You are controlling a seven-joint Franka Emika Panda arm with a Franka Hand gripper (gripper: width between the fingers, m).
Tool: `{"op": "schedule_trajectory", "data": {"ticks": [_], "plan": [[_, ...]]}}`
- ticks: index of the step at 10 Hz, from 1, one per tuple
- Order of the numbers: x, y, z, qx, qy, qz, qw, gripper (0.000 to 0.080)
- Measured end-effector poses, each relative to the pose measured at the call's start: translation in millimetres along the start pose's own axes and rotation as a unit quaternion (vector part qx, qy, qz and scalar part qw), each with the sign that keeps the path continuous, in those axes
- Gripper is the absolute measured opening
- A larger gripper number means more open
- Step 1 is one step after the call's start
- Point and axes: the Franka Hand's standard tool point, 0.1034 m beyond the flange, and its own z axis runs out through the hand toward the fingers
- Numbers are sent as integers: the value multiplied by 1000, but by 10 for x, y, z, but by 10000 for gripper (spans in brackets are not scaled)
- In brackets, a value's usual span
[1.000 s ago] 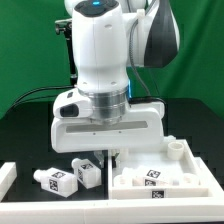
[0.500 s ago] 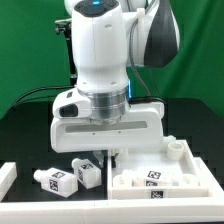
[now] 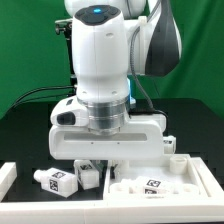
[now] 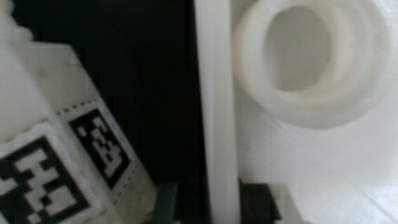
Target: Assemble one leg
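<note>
Hangs low over the black table (image 3: 25,135): white two-finger gripper (image 3: 102,163), down astride the rim of a large flat white tray, beside a stubby white plastic leg with a square black-and-white tag (image 3: 88,175). Cannot tell whether clenched or released. Leg lying on the table near the tray's rim, on the exterior view's left; second tagged white peg (image 3: 55,182) just beyond.

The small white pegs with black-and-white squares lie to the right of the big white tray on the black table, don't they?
Not quite. The exterior view shows the pegs lying to the exterior view's left of the tray, not its right. They do carry black-and-white squares and lie on the black table.
</note>
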Motion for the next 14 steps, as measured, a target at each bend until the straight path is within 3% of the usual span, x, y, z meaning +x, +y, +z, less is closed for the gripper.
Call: {"op": "schedule_trajectory", "data": {"ticks": [4, 5, 8, 9, 10, 11, 12, 13, 14], "plan": [[37, -17, 0, -8, 9, -20, 1000, 58], [88, -45, -24, -26, 23, -57, 998, 58], [90, -44, -23, -43, 38, -63, 996, 58], [88, -39, -18, -42, 37, -61, 997, 119], [86, -42, -12, -42, 37, -62, 997, 255], [84, -43, -8, -42, 36, -62, 997, 255], [83, -44, -5, -42, 36, -62, 997, 439], [84, -54, -10, -41, 36, -63, 997, 567], [53, -136, -97, -38, 33, -68, 996, 567]]}}
